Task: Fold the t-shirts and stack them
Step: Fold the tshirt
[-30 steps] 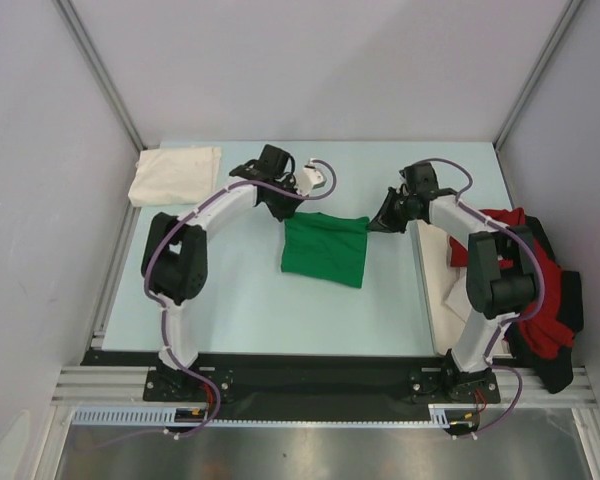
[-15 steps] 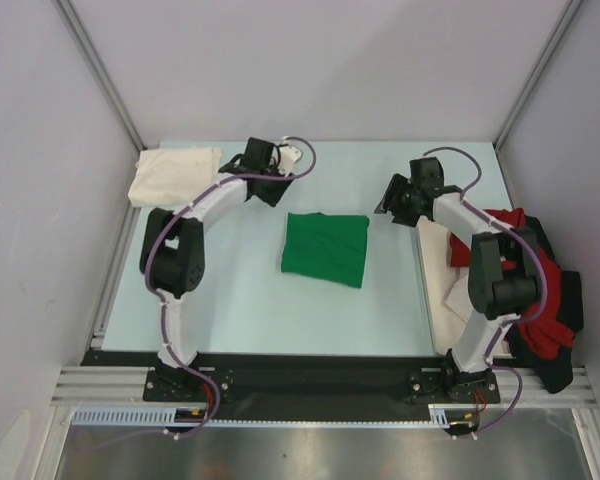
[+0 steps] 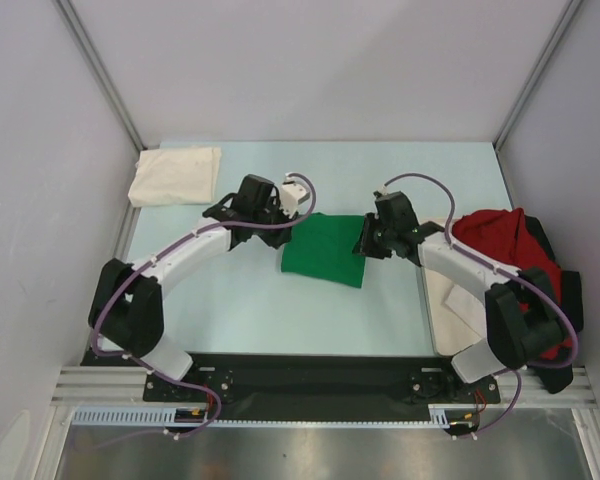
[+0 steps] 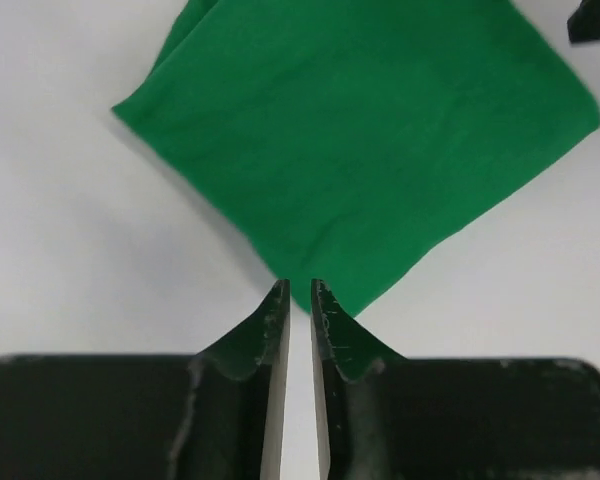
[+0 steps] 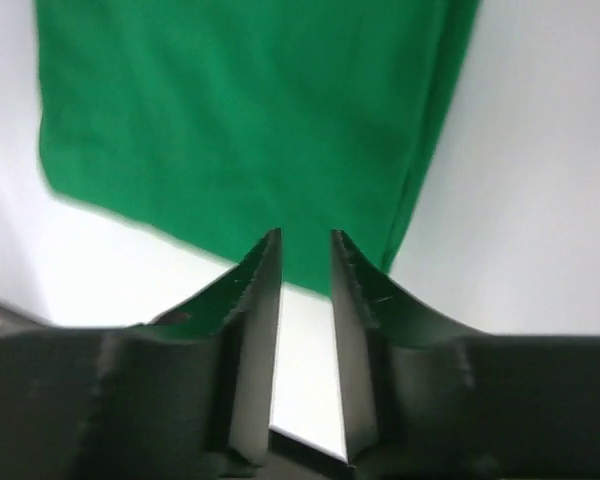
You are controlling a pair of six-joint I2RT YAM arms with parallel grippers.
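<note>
The green tee [image 3: 325,250] lies folded into a rough square in the middle of the table [image 3: 250,300]. The cream tee [image 3: 175,175] sits folded at the far left corner, well apart from it. The red tee [image 3: 495,235] and the dark tee [image 3: 568,300] are heaped unfolded at the right edge.

Both arms reach in at the green tee's left and right edges. The left fingers [image 4: 270,330] are nearly closed, with only a sliver of table showing between them and their tips at one corner of the cloth. The right fingers [image 5: 255,290] stand a little wider but still narrow, over the tee's edge near the other corner. Neither pair holds anything.

We judge the next step to be lifting this square and carrying it to the cream tee to stack. The risks come from how the fingers stand:

- With gaps this narrow, the fingers may ride over the cloth rather than straddle it, pushing and rumpling the layers.
- The left wrist view shows layers splaying at the far corner, so pinching only the top ply would let the fold fall open as it rises.
- If one side grips and the other misses, the tee will swing and unfold.
- An uneven lift would skew it, so it lands crooked on the stack.
</note>
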